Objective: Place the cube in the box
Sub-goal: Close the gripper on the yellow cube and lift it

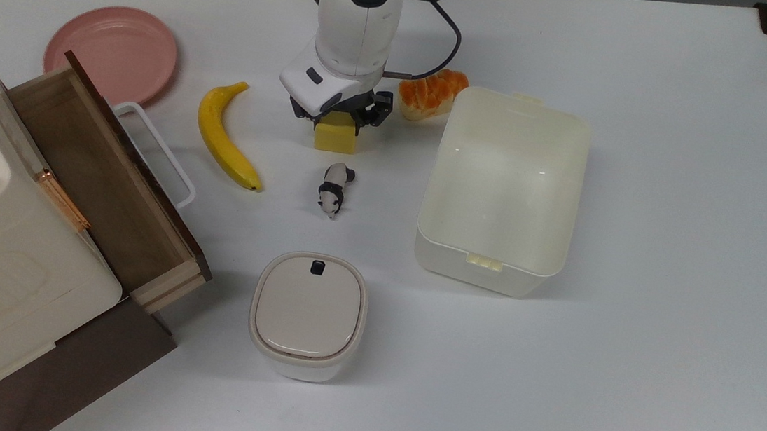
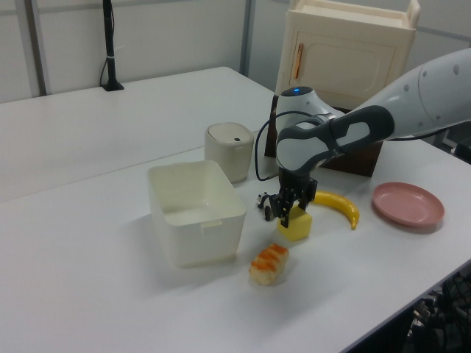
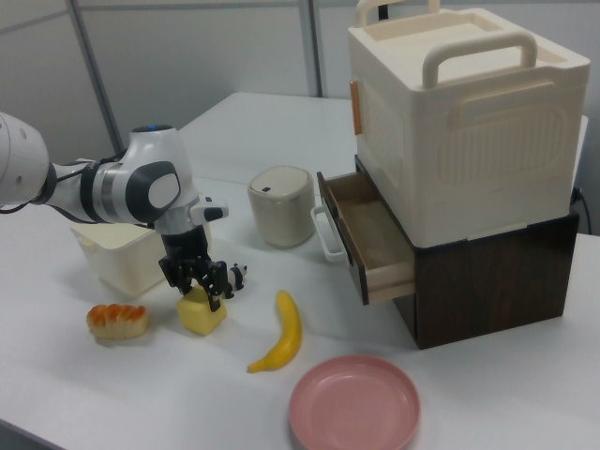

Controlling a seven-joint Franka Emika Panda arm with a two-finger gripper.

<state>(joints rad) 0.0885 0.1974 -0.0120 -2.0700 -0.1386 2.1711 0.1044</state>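
The pale-yellow cube (image 1: 335, 138) (image 2: 296, 226) (image 3: 203, 315) rests on the white table, to the left of the box in the top view. My gripper (image 1: 338, 118) (image 2: 288, 215) (image 3: 195, 284) is lowered onto it from above. It is open, with one finger on each side of the cube's upper part. The wrist hides the cube's top in the top view. The cream-white box (image 1: 555, 190) (image 2: 221, 220) (image 3: 103, 251) stands open-topped with nothing inside, about two cube widths to the right in the top view.
A bread roll (image 1: 430, 93) lies between gripper and box. A panda figure (image 1: 334, 189) and a banana (image 1: 226, 137) lie close by. A lidded beige container (image 1: 308, 314) stands at the top view's lower middle; a pink plate (image 1: 111, 52) and an open wooden drawer (image 1: 99, 174) stand at the top view's left.
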